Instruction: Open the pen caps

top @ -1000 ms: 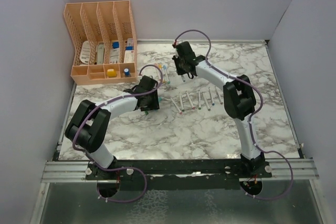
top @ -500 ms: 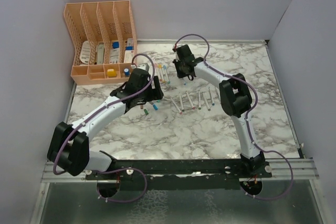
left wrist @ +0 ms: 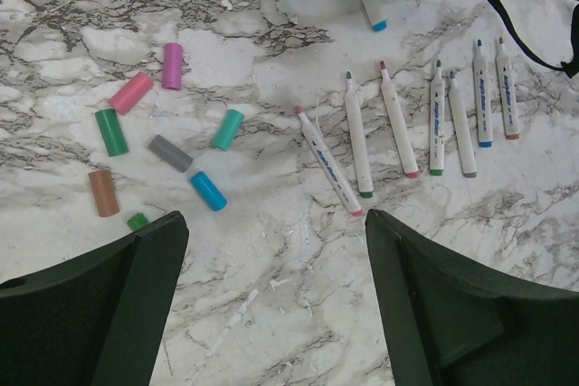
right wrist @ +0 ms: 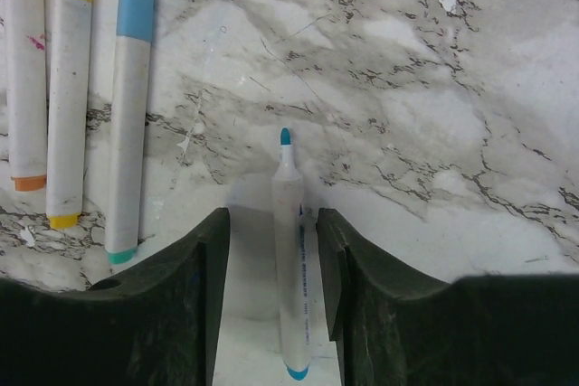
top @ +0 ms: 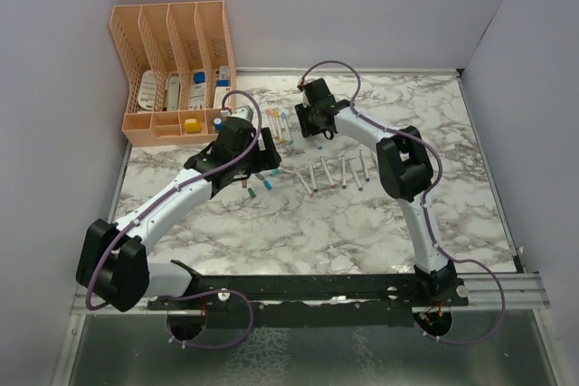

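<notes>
Several loose pen caps lie on the marble in the left wrist view: pink [left wrist: 131, 93], purple [left wrist: 172, 66], green [left wrist: 111, 132], grey [left wrist: 170, 153], teal [left wrist: 227, 129], blue [left wrist: 208, 191] and brown [left wrist: 103, 193]. In the top view the caps [top: 256, 189] lie by my left gripper [top: 261, 167]. My left gripper [left wrist: 276, 223] is open and empty above bare table. Several uncapped white pens [left wrist: 327, 160] lie in a row to its right. My right gripper [right wrist: 271, 219] is open, low over the table, with an uncapped blue-tipped pen [right wrist: 291, 250] lying between its jaws, ungripped.
Three capped pens lie left of my right gripper: orange [right wrist: 23, 70], yellow [right wrist: 71, 88] and light blue [right wrist: 131, 106]. A peach desk organizer [top: 176, 70] stands at the back left. Grey walls enclose the table on three sides. The right gripper [top: 317, 126] sits behind the pen row [top: 335, 172].
My left arm has stretched out and its gripper has moved back and slightly left, toward the organizer. My right arm has hardly moved.
</notes>
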